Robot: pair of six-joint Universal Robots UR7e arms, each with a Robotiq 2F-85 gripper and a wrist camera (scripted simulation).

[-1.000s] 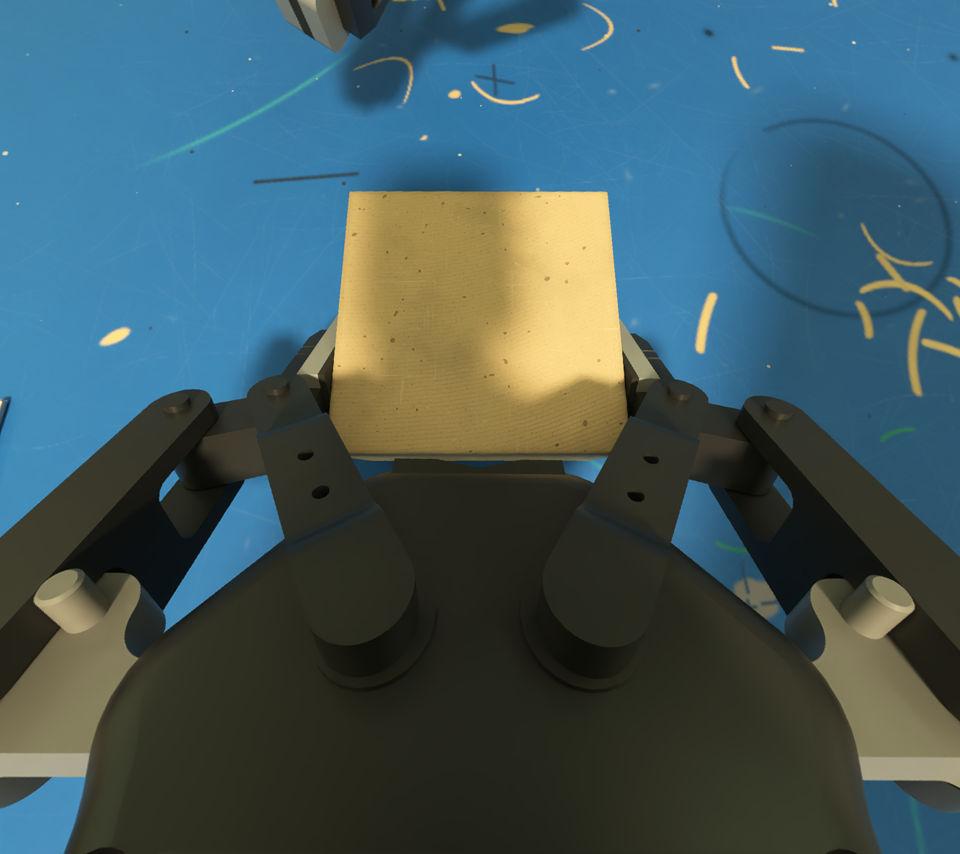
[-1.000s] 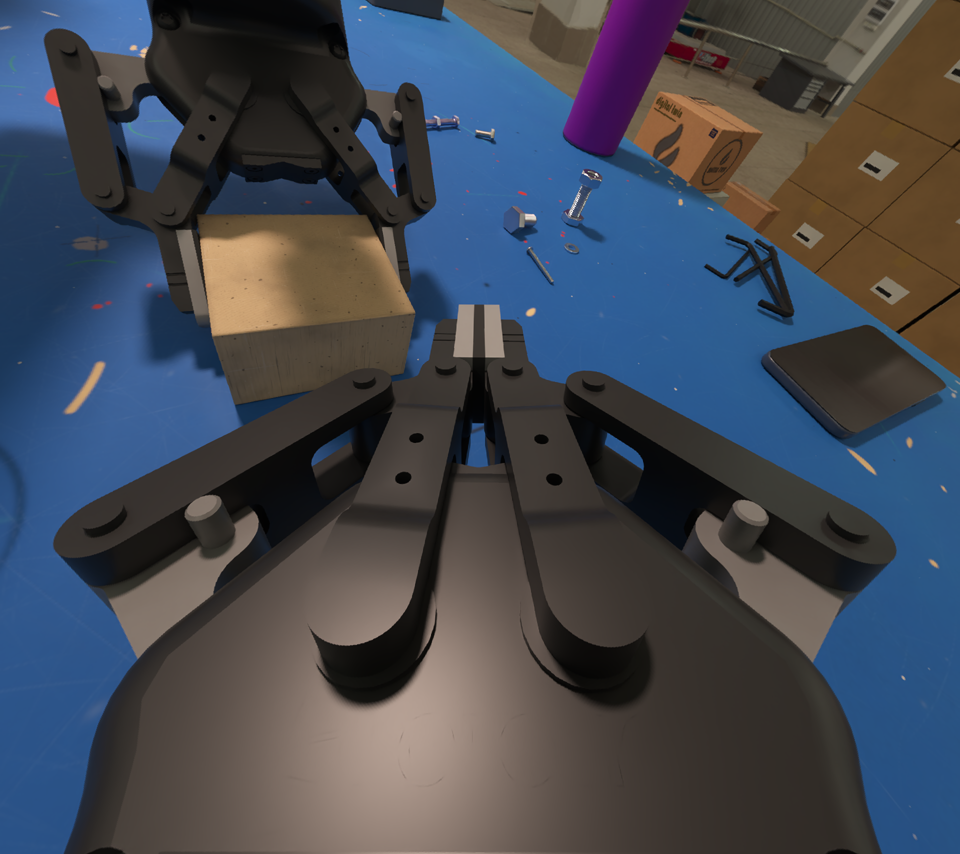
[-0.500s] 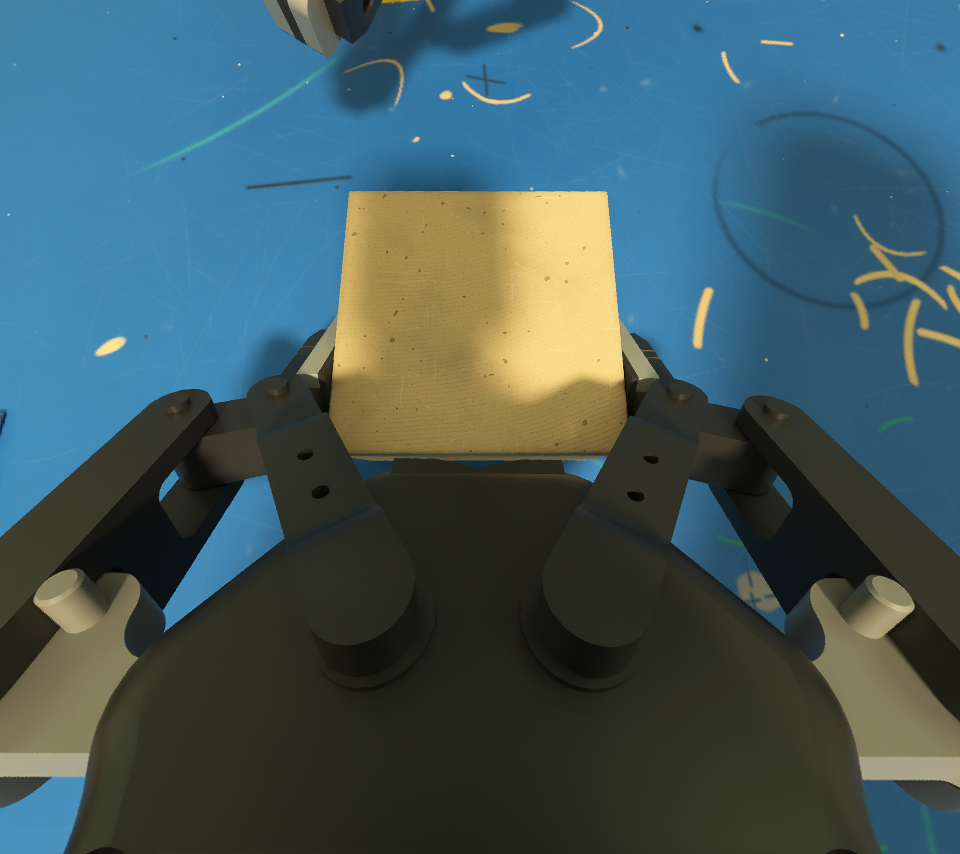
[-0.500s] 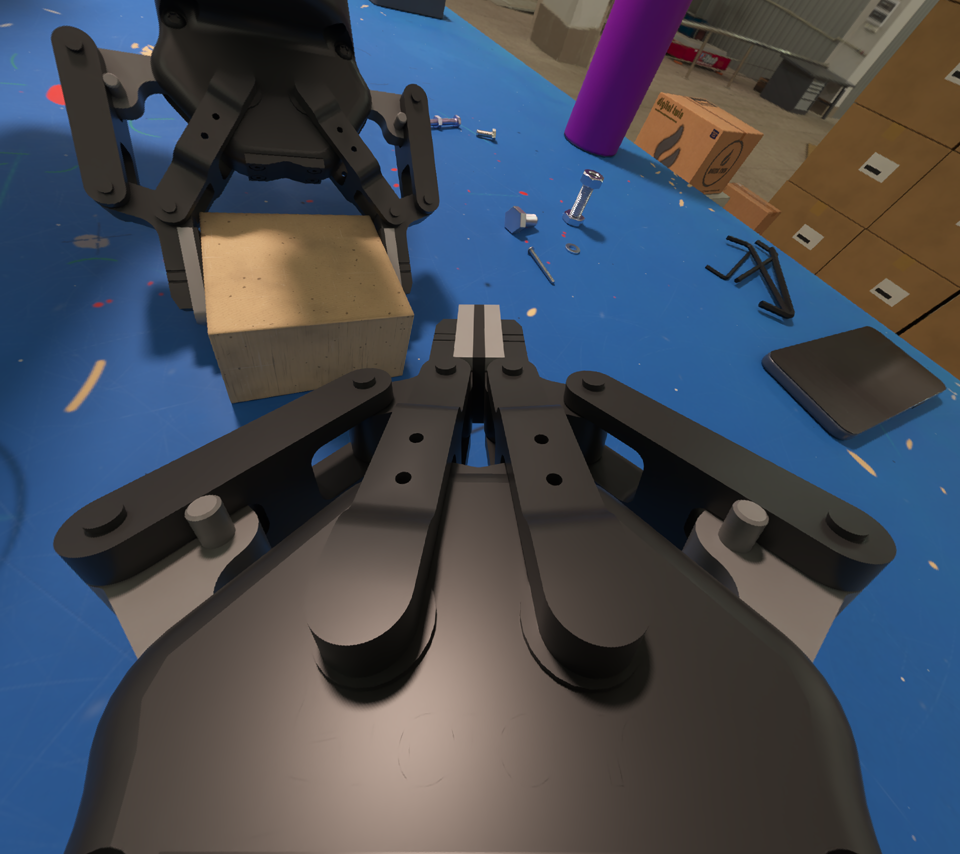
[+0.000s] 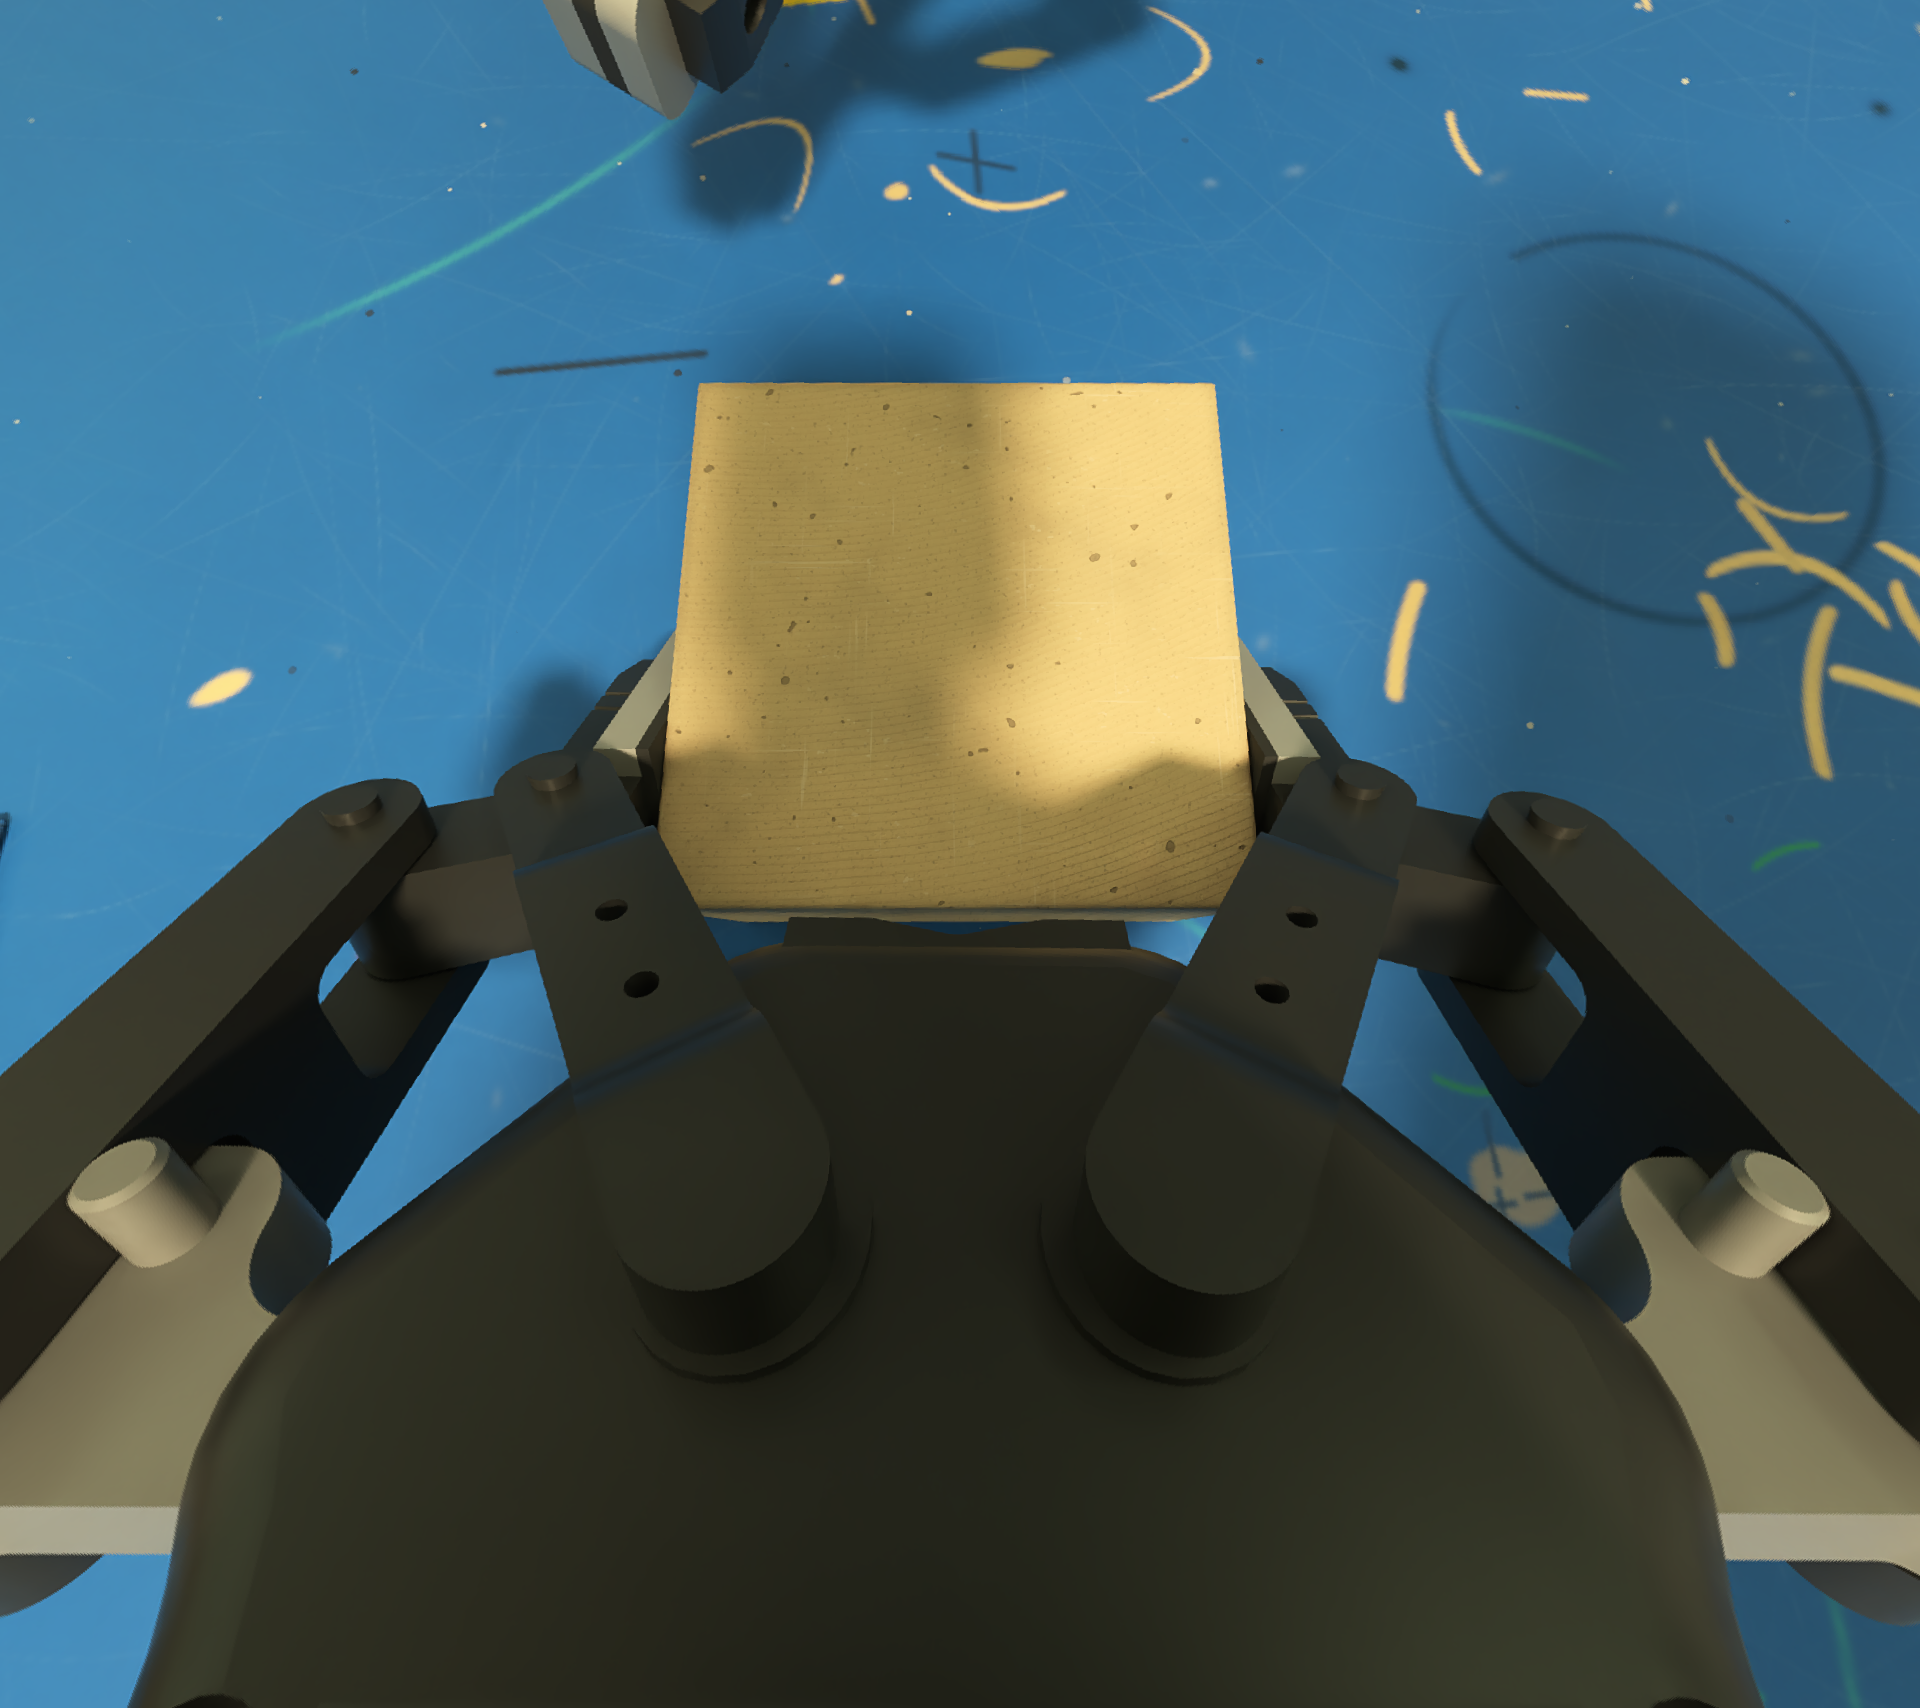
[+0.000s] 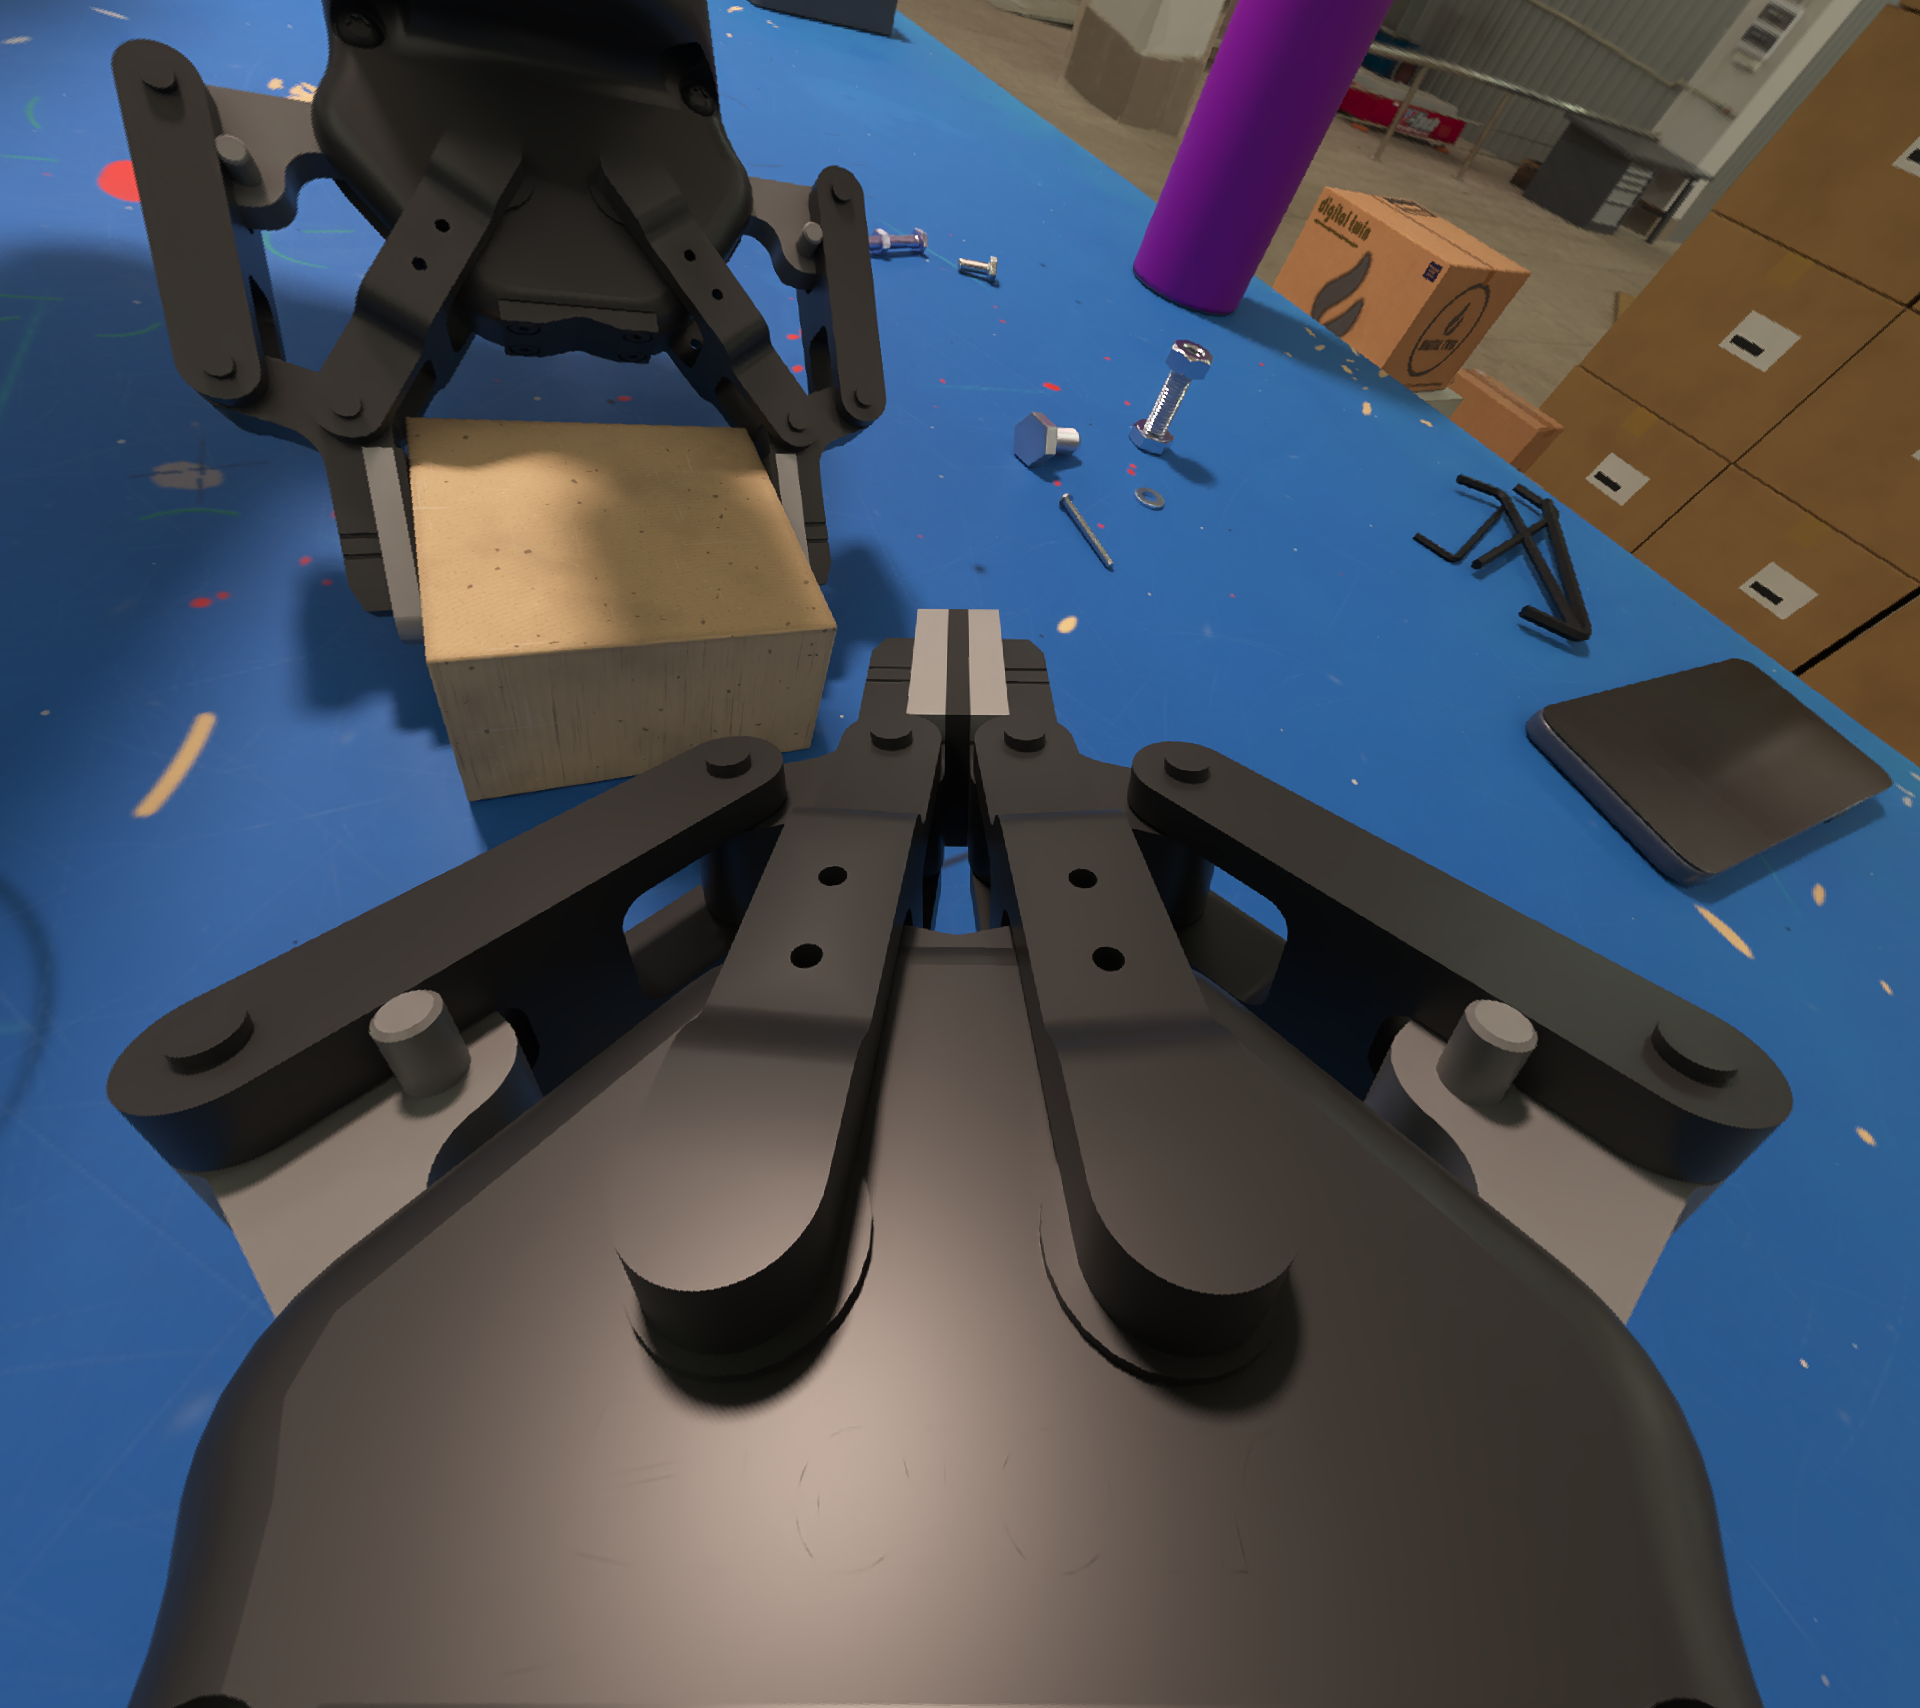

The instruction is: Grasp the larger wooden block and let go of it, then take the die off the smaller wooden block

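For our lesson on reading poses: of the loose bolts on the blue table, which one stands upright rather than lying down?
The long silver bolt near the purple bottle stands on end, its head up. The short hex-headed bolt beside it lies on its side, as do the two small bolts farther back.

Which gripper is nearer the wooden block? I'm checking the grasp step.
Left. The left gripper has its fingers against both sides of the wooden block; the right gripper sits shut beside it, apart.
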